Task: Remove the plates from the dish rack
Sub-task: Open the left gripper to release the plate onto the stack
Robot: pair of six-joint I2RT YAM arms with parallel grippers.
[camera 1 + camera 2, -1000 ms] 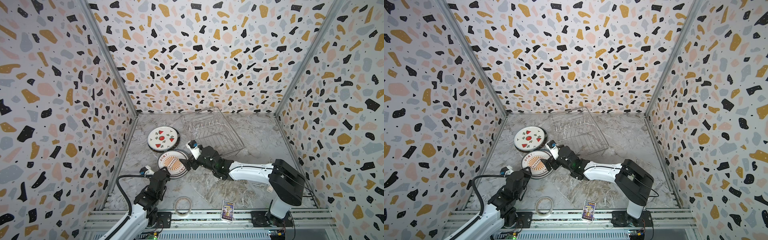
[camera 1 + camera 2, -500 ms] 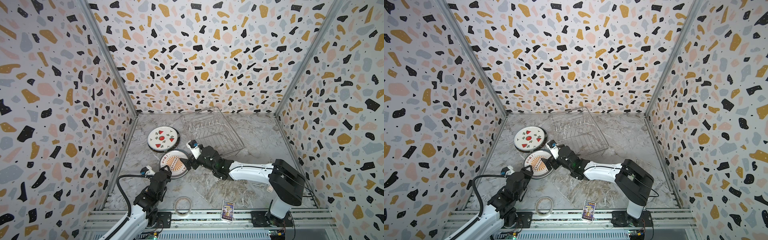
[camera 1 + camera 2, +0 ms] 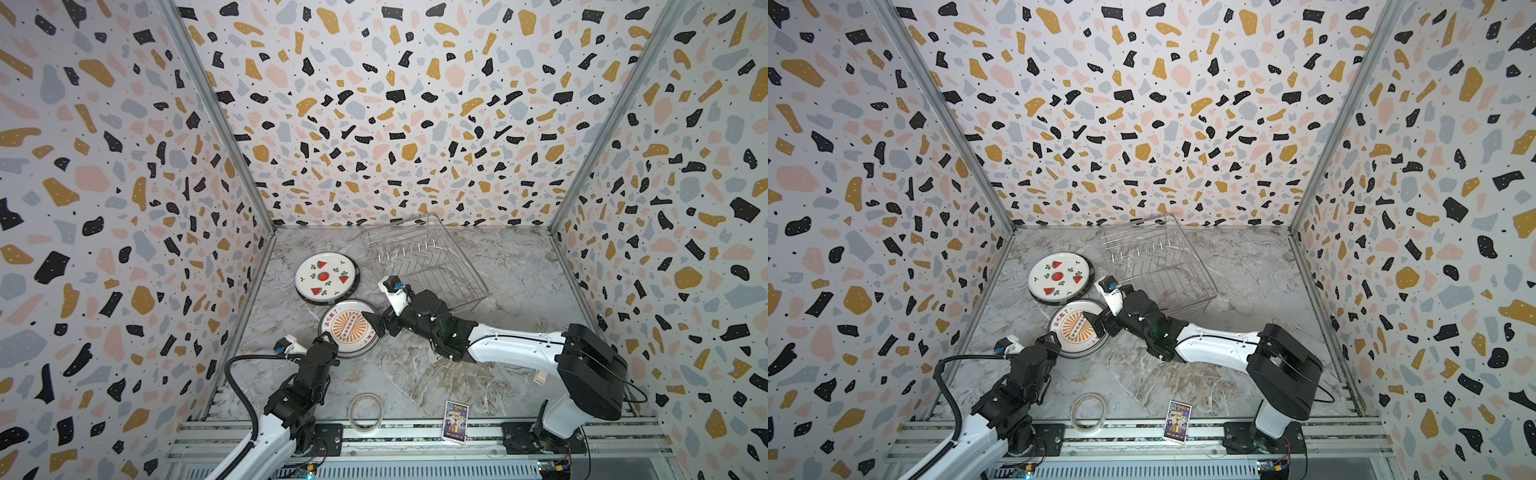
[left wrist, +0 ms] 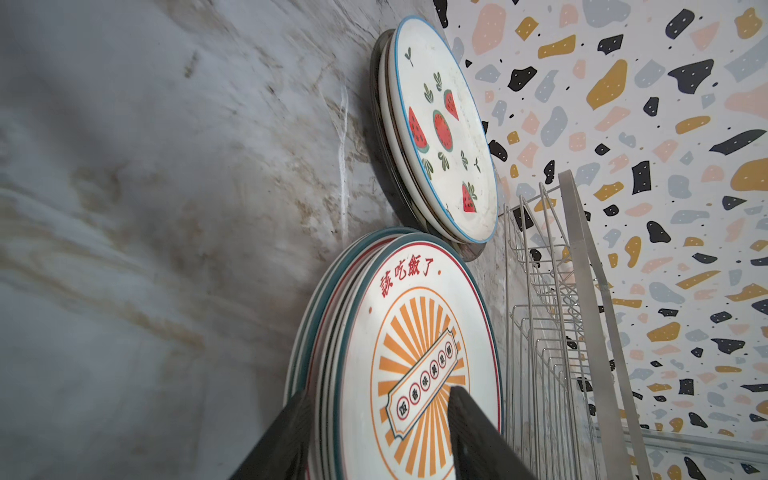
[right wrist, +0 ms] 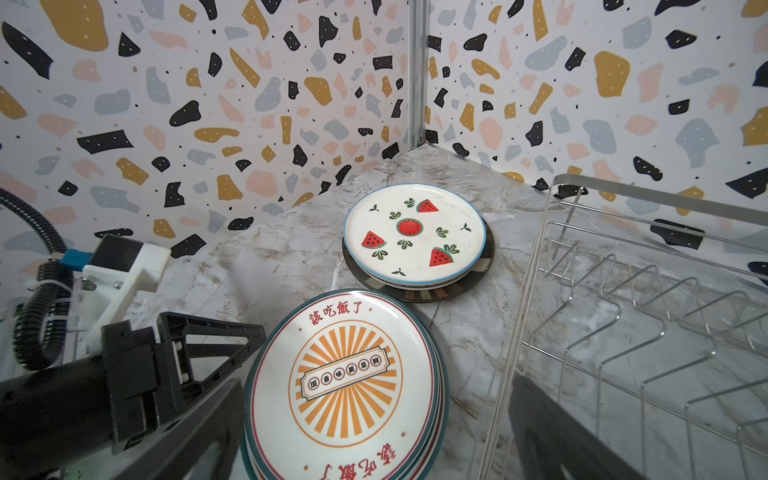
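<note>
The plates lie in two stacks on the marble table. One stack has a watermelon plate (image 3: 327, 276) (image 5: 413, 232) on top, the other a sunburst plate (image 3: 348, 328) (image 4: 415, 357) (image 5: 345, 382). The wire dish rack (image 3: 424, 262) (image 3: 1158, 266) to the right of them holds no plate. My left gripper (image 3: 328, 343) (image 4: 380, 392) is open, one finger under the sunburst stack's near rim and one finger (image 4: 469, 428) over its face. My right gripper (image 3: 380, 326) (image 5: 374, 449) stands wide open at that stack's right side, its fingers in the air, clear of the rack's wires.
A beige tape ring (image 3: 365, 411) and a small printed card (image 3: 456, 419) lie near the front rail. Patterned walls close in the left, back and right. The watermelon stack sits close to the left wall, just beyond the sunburst stack.
My left gripper's jaws have widened at the sunburst stack's rim. The right arm and both stacks have stayed about where they were.
</note>
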